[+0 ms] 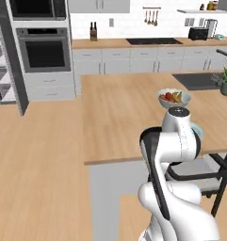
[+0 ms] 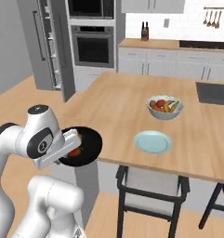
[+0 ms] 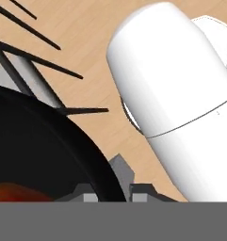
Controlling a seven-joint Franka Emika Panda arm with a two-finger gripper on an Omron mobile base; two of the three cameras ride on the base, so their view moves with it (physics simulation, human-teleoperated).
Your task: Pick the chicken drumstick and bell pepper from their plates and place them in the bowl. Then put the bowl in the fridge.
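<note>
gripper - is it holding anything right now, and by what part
The gripper holds the black bowl by its rim, the fingers pinched on either side of the edge, off the counter's corner. The bell pepper lies inside it.

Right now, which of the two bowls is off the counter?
The black bowl, held in the gripper; the pale fruit bowl sits on the counter.

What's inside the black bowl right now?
In the right base view, the black bowl held at the end effector shows the red bell pepper. A golden-brown bit near the rim may be the drumstick; the wrist covers that side, so I can't confirm.
</note>
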